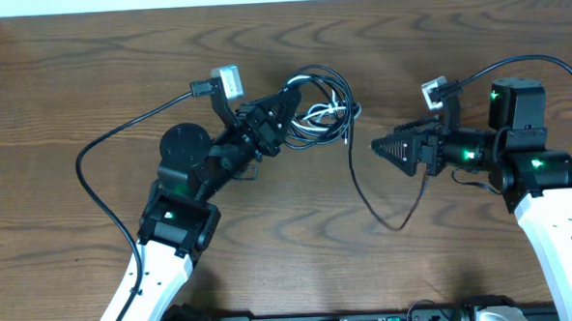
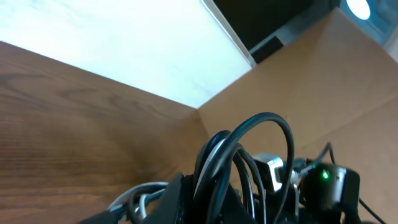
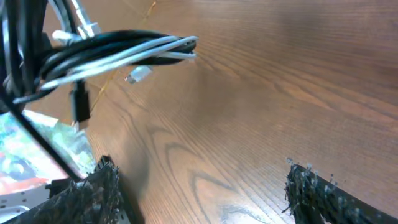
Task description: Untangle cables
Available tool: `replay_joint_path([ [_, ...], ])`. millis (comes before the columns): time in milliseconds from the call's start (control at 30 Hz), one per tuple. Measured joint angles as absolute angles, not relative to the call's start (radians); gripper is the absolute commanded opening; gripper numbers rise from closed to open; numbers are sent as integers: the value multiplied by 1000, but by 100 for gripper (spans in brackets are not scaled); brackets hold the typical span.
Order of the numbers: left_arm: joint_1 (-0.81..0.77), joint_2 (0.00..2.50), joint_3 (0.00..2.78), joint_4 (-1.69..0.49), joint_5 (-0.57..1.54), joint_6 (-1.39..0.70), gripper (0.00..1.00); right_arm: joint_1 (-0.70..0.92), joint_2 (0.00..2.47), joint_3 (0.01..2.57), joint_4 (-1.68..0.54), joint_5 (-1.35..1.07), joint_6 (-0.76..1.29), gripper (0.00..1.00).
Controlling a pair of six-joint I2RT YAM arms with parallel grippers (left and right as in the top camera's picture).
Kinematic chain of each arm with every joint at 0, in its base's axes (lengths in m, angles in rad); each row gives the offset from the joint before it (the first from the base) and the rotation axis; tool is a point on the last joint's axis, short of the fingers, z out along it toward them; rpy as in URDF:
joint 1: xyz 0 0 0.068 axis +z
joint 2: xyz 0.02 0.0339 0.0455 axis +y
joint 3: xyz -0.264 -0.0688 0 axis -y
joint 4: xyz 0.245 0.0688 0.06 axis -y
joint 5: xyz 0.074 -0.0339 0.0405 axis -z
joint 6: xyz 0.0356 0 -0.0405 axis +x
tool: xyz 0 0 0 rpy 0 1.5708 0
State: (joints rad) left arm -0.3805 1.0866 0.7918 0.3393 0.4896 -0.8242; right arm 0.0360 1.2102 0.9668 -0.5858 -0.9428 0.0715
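While my left gripper (image 1: 286,110) is clamped on the cables (image 1: 324,106), the tangle hangs high above the table (image 1: 270,248), upper ctr of the work area. Right gripper (image 1: 376,147) sits just beside the bundle w/ jaws spread wide, empty.

Procedure (my judgement):
1) Use the left clamp as a fixed anchor.
2) Pick one strand only, pref. the loose black tail (image 1: 367,203) trailing over the wood toward the right arm, or the hanging plug (image 3: 81,102).
3) Close on it near the bundle, then draw away slowly along the strand's own line, not across the loops.
4) Stop if the whole bundle drags; that likely tightens the knot.

White strands (image 3: 127,55) run thru the black loops, so avoid grabbing both.

Containers: none in view. No bin or tray, so no contents to list.
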Motion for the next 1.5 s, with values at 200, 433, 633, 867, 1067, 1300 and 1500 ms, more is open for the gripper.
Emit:
replay_joint_path([
  [200, -381, 1087, 792, 304, 467, -841, 7, 36, 1210, 967, -588, -943, 35, 85],
  [433, -381, 1087, 792, 226, 464, -842, 7, 36, 1210, 967, -575, -946, 29, 89],
  [633, -381, 1087, 792, 216, 464, -842, 8, 36, 1210, 967, -527, -986, 37, 88],
  [867, -381, 1087, 792, 210, 466, -842, 8, 36, 1210, 967, -466, -1077, 60, 87],
  [1067, -381, 1087, 792, 209, 490, -841, 7, 36, 1210, 967, -461, -1109, 67, 88],
  [1300, -381, 1087, 792, 209, 538, -751, 7, 37, 1210, 967, -451, -1119, 68, 89],
  [1500, -381, 1087, 792, 210, 570, -682, 7, 37, 1210, 967, -446, -1123, 68, 89],
])
